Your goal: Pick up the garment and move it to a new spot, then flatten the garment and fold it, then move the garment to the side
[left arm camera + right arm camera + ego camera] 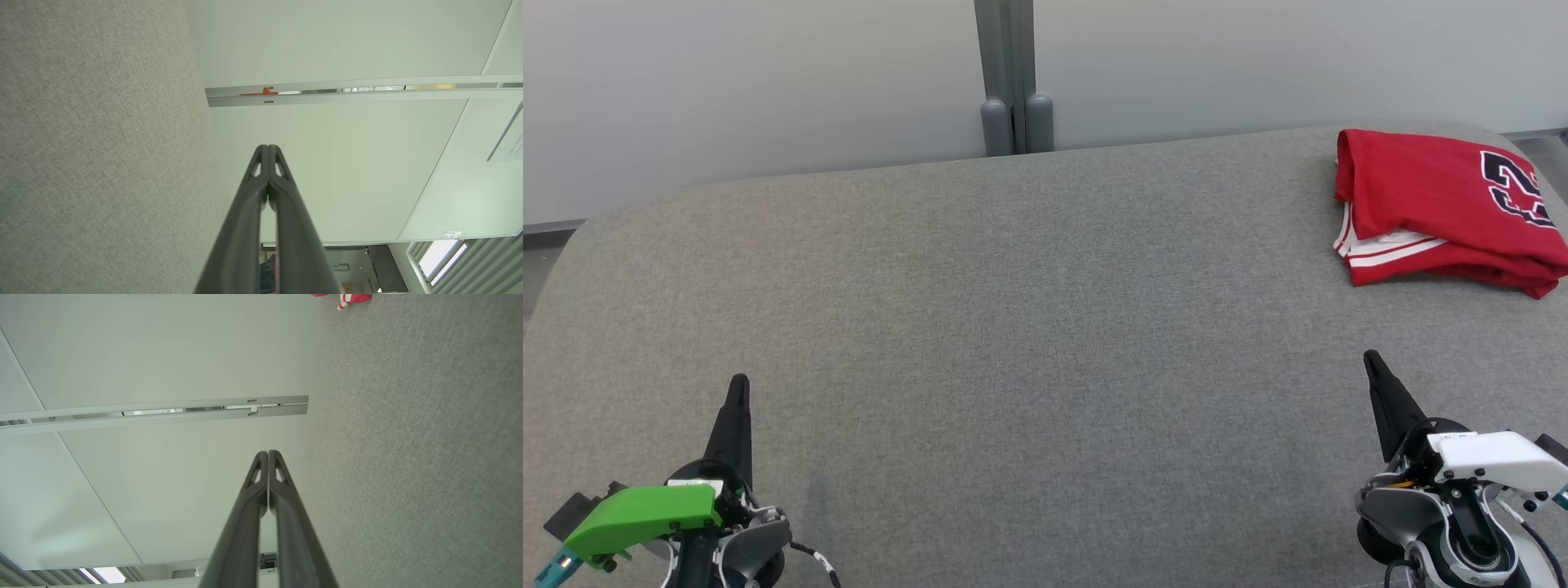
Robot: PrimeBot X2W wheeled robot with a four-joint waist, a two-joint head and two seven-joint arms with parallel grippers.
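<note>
Now folded red jersey (1437,204) lies at far right corner of grey fabric surface (1013,327); navy number (1515,188) partly cut off, maybe 23. Left gripper (738,384) and right gripper (1372,359) near front edge, fingers clenched together, grasping nothing.

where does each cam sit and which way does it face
Head view: on the robot's head, looking forward and down on the grey fabric surface; left gripper lower left, right gripper lower right, folded red garment far right.
Left wrist view: on the left wrist, along its shut fingers at the pale wall, surface alongside.
Right wrist view: on the right wrist, along its shut fingers toward the wall; garment's edge at top.
Shared: head and right wrist views both show the garment.
</note>
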